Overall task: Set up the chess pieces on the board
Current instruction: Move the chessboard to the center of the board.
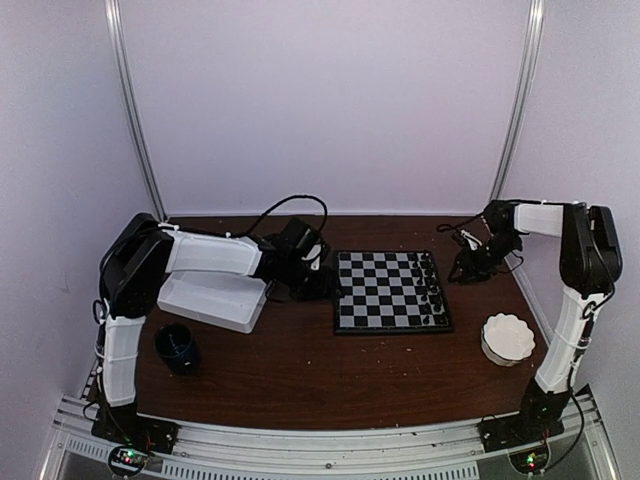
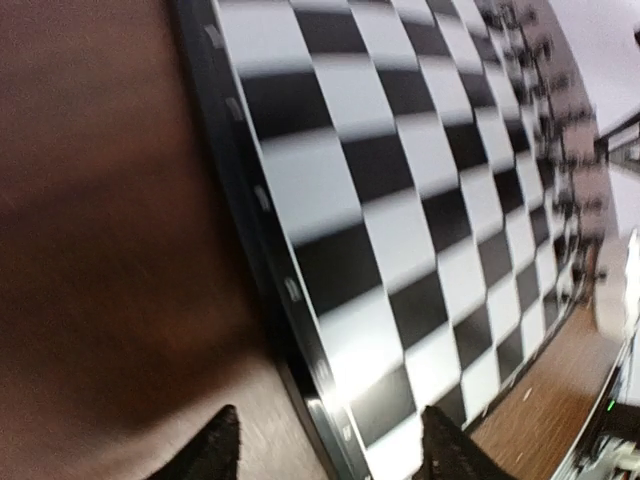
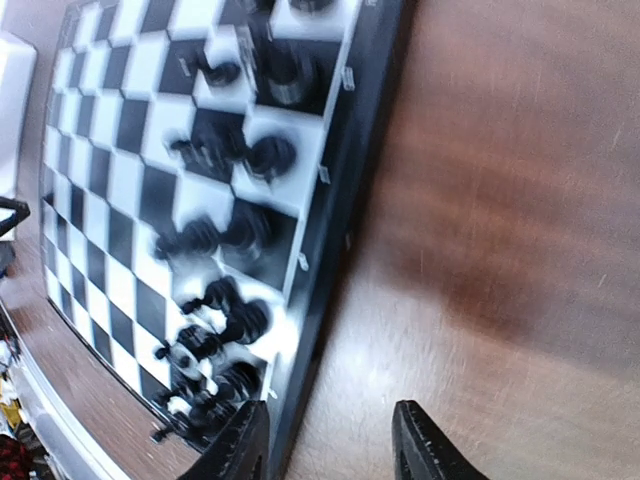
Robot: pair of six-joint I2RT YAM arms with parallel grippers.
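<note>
Standing upright, black pieces [image 1: 432, 290] line board [image 1: 385, 290] edge; left gripper [image 2: 330, 445], right gripper [image 3: 325, 440] parted, empty.

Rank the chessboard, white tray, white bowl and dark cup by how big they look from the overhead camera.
1. chessboard
2. white tray, partly hidden under an arm, so less sure
3. white bowl and dark cup: look about alike

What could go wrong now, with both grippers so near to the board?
1. The open right gripper hangs at the edge of the board, beside the crowded black pieces; a sideways move may topple them.
2. The open left gripper sits over the opposite rim; going down, a finger may catch it and shift the board, disturbing the pieces.
</note>
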